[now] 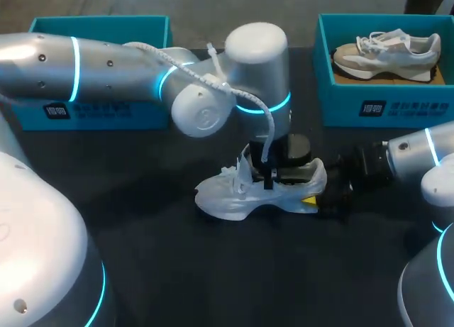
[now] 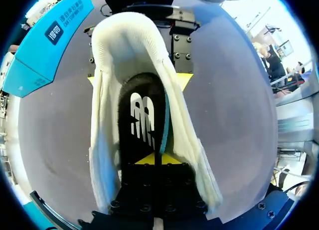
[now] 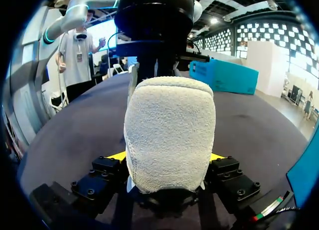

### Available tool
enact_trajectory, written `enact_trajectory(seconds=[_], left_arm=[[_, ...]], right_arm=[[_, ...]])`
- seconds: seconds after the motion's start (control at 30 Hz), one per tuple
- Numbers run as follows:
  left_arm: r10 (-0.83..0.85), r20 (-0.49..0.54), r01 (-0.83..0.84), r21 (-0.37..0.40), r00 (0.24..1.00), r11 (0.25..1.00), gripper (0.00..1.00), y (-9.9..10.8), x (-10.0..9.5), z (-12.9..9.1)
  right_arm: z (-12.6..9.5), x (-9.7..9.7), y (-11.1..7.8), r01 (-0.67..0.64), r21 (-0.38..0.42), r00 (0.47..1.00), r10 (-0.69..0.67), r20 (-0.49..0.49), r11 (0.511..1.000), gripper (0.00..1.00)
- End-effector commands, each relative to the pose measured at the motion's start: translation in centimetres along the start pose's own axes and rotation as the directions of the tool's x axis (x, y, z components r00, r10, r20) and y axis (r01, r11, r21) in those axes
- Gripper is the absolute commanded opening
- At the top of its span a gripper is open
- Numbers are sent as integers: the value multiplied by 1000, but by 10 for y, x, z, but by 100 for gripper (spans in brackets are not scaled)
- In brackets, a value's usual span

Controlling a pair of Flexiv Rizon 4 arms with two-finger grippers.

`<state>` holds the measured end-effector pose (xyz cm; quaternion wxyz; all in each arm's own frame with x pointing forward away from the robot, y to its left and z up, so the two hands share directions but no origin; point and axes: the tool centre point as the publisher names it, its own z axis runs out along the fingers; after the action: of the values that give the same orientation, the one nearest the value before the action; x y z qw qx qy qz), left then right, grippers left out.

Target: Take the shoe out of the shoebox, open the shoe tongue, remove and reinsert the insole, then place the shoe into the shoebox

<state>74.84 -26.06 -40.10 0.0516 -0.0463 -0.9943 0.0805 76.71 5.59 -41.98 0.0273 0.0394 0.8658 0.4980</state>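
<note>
Mid-table [image 1: 142,270]: white sneaker [image 1: 234,199], toe toward 9 o'clock. Clenched on its heel from 3 o'clock, both sides touching: right hand [image 3: 167,156]. Down inside the opening over the black insole [image 2: 142,120]: left hand [image 2: 154,159], gripper shut.

Silver left arm [image 1: 106,64] entering from frame left, wrist pointing straight down at centre, left gripper [image 2: 157,158] with yellow tips pressed together, right arm [image 1: 418,157] low from the right edge, right gripper [image 3: 167,159] clamping the white knit shoe [image 3: 169,125] by its heel
</note>
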Motion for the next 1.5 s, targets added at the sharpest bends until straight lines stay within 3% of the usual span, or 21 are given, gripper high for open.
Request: enact_trajectory(seconds=[0.03,0.5,0.9,1.17,1.5], left_arm=[[15,-31,-13,54,999,998,0,7,2,-8],[39,-127,-15,186,991,982,0,12,10,-28],[19,-143,10,201,990,980,0,19,8,-32],[15,-198,39,265,980,963,0,23,6,-31],[52,-206,14,307,977,951,0,12,7,-39]], right_arm=[[2,0,0,-1,7,1000,1,1,1000,0],[2,0,0,-1,7,1000,1,1,1000,0],[2,0,0,-1,7,1000,1,1,1000,0],[2,0,0,-1,7,1000,1,1,1000,0],[2,0,0,-1,7,1000,1,1,1000,0]])
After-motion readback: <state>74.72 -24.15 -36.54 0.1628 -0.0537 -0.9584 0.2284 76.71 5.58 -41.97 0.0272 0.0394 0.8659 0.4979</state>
